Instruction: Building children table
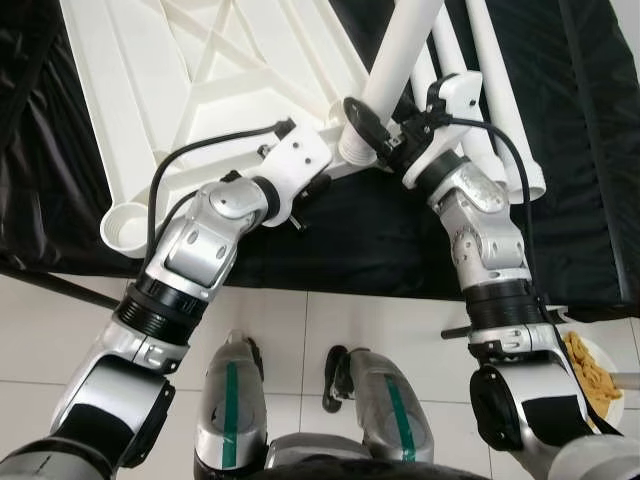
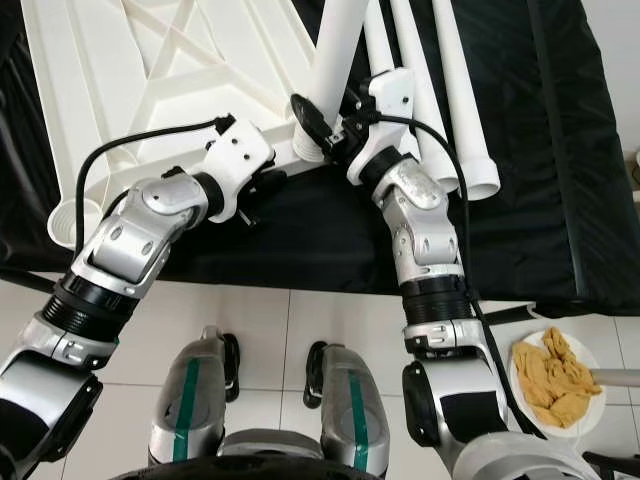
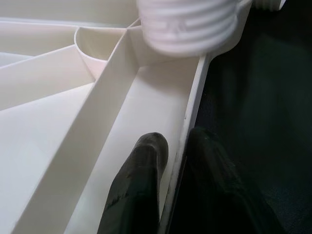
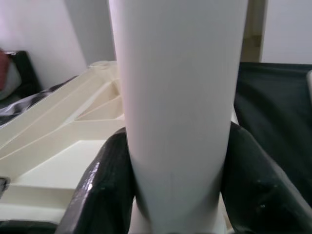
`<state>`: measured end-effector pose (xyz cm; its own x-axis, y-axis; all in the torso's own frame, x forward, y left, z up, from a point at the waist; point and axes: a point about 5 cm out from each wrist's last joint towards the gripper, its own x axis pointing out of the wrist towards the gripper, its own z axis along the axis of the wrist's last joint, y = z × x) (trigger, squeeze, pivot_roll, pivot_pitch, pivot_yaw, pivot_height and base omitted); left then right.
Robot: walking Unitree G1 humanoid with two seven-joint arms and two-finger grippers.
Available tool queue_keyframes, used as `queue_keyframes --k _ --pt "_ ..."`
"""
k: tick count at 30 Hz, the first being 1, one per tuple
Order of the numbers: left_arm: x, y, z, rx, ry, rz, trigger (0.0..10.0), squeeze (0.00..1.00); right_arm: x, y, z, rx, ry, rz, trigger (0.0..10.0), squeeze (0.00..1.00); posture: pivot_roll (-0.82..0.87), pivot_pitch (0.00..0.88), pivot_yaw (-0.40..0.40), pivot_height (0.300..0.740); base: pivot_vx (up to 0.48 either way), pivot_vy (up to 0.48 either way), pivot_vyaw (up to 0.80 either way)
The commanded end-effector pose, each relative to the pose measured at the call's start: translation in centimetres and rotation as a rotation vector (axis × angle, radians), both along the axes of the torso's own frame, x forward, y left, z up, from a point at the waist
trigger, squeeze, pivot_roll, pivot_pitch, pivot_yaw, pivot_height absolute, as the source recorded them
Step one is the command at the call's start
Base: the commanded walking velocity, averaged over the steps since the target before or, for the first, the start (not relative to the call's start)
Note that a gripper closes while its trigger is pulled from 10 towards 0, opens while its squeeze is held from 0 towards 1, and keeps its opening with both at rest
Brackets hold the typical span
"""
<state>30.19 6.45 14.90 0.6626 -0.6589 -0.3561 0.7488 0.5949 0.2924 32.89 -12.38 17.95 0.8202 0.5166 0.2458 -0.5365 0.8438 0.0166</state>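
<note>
we see the white tabletop (image 1: 170, 90) lying upside down on a black sheet (image 1: 400, 250), ribs showing. our right gripper (image 4: 175, 185) has its fingers (image 4: 105, 190) pinching a white leg (image 1: 400, 50) held in the air over the tabletop's near edge. our left gripper (image 3: 170, 190) has its fingers (image 3: 139, 190) pinching the tabletop's rim. spare legs (image 2: 455, 90) lie beside. a plate (image 2: 558, 375) sits on the floor.
</note>
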Motion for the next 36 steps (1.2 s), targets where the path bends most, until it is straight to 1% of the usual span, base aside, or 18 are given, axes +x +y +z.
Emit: queue_keyframes --k 1,3,6,9,13,16,21,23,25,31,36 --pt "-0.3 -0.5 0.5 -0.017 -0.013 -0.039 10.0 0.0 0.2 -0.8 0.7 0.015 -0.038 -0.056 10.0 0.0 0.08 0.108 -0.038 0.74 0.0 0.0 0.0" --pt "-0.3 -0.6 0.5 -0.017 -0.013 -0.039 10.0 0.0 0.2 -1.1 1.3 0.037 -0.074 -0.082 10.0 0.0 0.08 0.109 -0.038 0.74 0.0 0.0 0.0" --pt "-0.3 -0.6 0.5 -0.018 -0.014 -0.039 10.0 0.0 0.2 -1.4 2.0 0.054 -0.099 -0.114 10.0 0.0 0.08 0.109 -0.038 0.74 0.0 0.0 0.0" --pt "-0.3 -0.6 0.5 -0.018 -0.015 -0.038 10.0 0.0 0.3 -1.6 2.1 0.042 -0.11 -0.15 10.0 0.0 0.08 0.107 -0.039 0.74 0.0 0.0 0.0" --pt "-0.3 -0.6 0.5 -0.02 -0.015 -0.037 10.0 0.0 0.4 -1.5 1.6 0.028 -0.092 -0.16 10.0 0.0 0.09 0.105 -0.042 0.74 0.0 0.0 0.0" --pt "-0.3 -0.7 0.5 -0.021 -0.017 -0.036 10.0 0.0 0.4 -1.3 0.6 0.017 -0.066 -0.168 10.0 0.0 0.09 0.104 -0.044 0.74 0.0 0.0 0.0" --pt "-0.3 -0.7 0.5 -0.021 -0.017 -0.036 10.0 0.0 0.4 -1.2 0.1 0.012 -0.053 -0.179 10.0 0.0 0.09 0.103 -0.044 0.74 0.0 0.0 0.0" --pt "-0.3 -0.7 0.5 -0.021 -0.018 -0.036 10.0 0.0 0.5 -1.3 -0.2 0.016 -0.045 -0.196 10.0 0.0 0.09 0.104 -0.044 0.74 0.0 0.0 0.0" --pt "-0.4 -0.6 0.6 -0.021 -0.017 -0.037 10.0 0.0 0.7 -1.6 -1.0 0.001 -0.025 -0.251 10.0 0.0 0.09 0.107 -0.042 0.74 0.0 0.0 0.0" --pt "-0.4 -0.5 0.6 -0.019 -0.017 -0.035 10.0 0.0 0.7 -1.6 -1.5 -0.014 -0.014 -0.278 10.0 0.0 0.09 0.112 -0.039 0.74 0.0 0.0 0.0" --pt "-0.4 -0.4 0.5 -0.016 -0.016 -0.032 10.0 0.0 0.3 -1.7 -2.2 -0.055 0.002 -0.305 10.0 0.0 0.09 0.118 -0.038 0.74 0.0 0.0 0.0"
